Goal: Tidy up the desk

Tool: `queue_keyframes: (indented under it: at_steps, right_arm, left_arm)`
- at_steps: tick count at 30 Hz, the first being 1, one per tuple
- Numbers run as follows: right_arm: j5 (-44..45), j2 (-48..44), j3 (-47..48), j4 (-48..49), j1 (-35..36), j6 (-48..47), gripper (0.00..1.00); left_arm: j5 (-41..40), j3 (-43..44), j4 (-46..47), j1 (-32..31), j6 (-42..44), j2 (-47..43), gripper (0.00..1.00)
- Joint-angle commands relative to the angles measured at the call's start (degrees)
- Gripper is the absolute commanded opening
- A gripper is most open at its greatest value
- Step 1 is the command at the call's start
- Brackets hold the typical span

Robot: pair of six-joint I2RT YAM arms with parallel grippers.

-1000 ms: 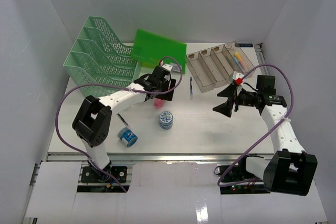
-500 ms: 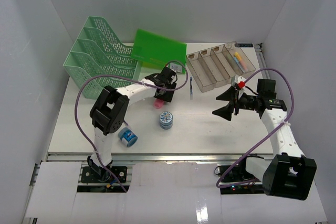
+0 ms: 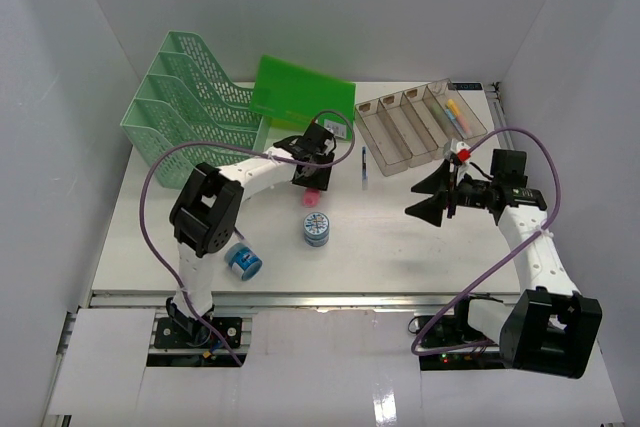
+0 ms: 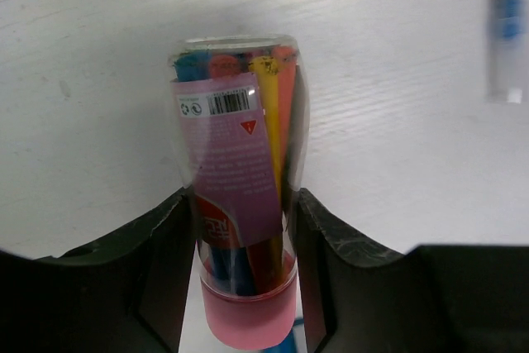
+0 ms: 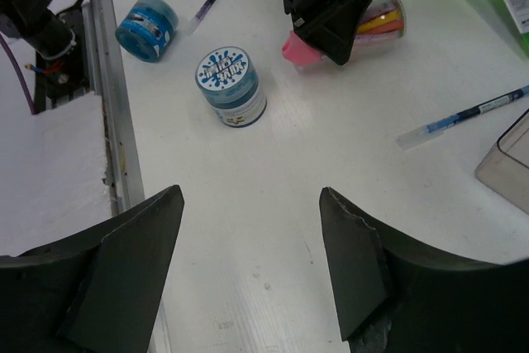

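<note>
The desk [image 3: 400, 247] is a white tabletop with metal rail edges. My left gripper [image 3: 312, 183] is shut on a clear tube of coloured markers [image 4: 240, 163] with a pink cap [image 3: 312, 197], left of the desk's middle. In the left wrist view the fingers [image 4: 169, 262] press both sides of the tube just above the cap. I cannot tell whether the tube touches the desk. The right wrist view shows the tube [image 5: 376, 18] under the left gripper [image 5: 335, 6]. My right gripper [image 3: 428, 195] is open and empty above the right part of the desk [image 5: 273, 204].
A blue jar [image 3: 316, 228] stands near the tube; another [image 3: 243, 261] lies at front left by a purple pen [image 3: 232, 227]. A blue pen [image 3: 364, 165] lies before the clear compartmented tray [image 3: 420, 122]. The green file rack [image 3: 185, 112] and green folder [image 3: 303, 95] are at the back.
My left arm has folded its elbow in and lowered its gripper and closed it on the tube. My right gripper has stayed open and hardly moved.
</note>
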Motion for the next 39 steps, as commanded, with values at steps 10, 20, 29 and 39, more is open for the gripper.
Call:
queue_keyframes:
  at_steps: [10,20,29,39]
  right_arm:
    - [-2.21,10.50,4.22,23.20,2.68,41.96,0.89]
    - [17.01,9.55,5.36,41.22,14.97,63.85,0.94]
    - [25.23,13.54,9.38,36.66,18.75,66.32,0.97]
    - [27.41,18.07,13.15,35.33,22.10,68.96,0.84]
  left_arm:
    - [32.06,-24.88,46.54,0.06,-25.99,-24.64,0.05]
    - [40.28,-32.35,66.80,-1.81,-37.95,-23.37,0.05]
    - [42.26,-33.46,68.65,-3.03,-38.52,-24.83,0.05]
    - [42.56,-33.10,69.71,-3.31,-38.70,-24.39,0.06]
